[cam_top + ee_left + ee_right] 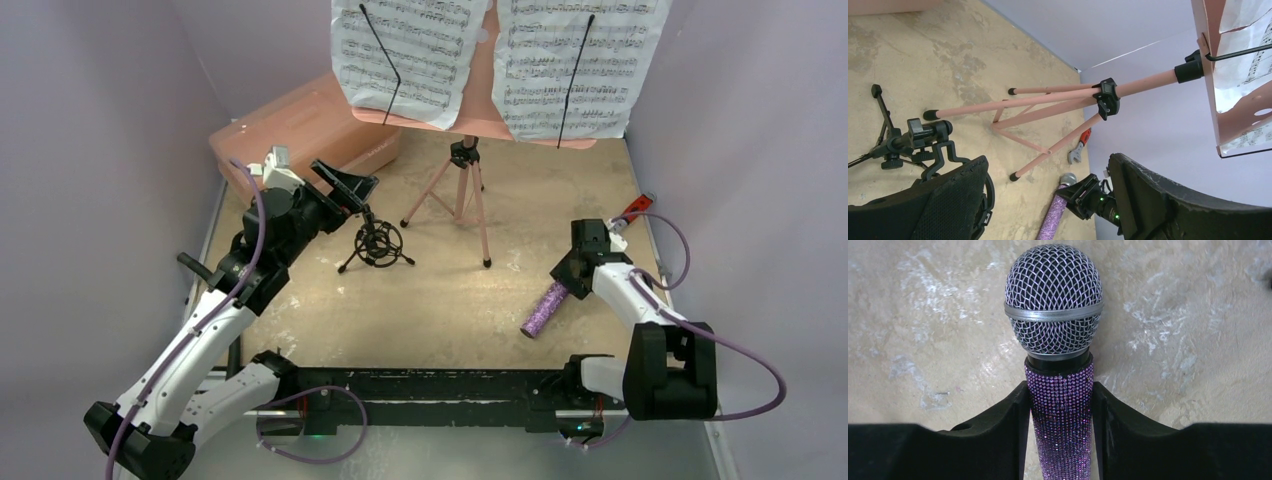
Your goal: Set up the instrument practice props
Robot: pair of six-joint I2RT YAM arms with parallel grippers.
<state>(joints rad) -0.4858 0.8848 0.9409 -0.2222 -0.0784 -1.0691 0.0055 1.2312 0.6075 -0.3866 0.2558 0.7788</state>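
The pink music stand (461,190) stands upright at the back centre on its tripod legs (1048,97). Two white sheet-music pages (405,50) (575,60) rest on its desk under black wire holders. The small black shock-mount mini tripod (378,243) stands left of the stand; it also shows in the left wrist view (908,142). My left gripper (350,192) (1048,165) hovers just above and behind it, open and empty. The glittery purple microphone (545,310) (1055,305) lies on the table at the right. My right gripper (575,278) (1060,390) is shut on its handle just below the mesh head.
The big pink plastic case (300,135) lies at the back left, behind my left arm. A red-handled wrench (632,210) (1079,150) lies by the right wall behind my right gripper. Purple walls close in the table on three sides.
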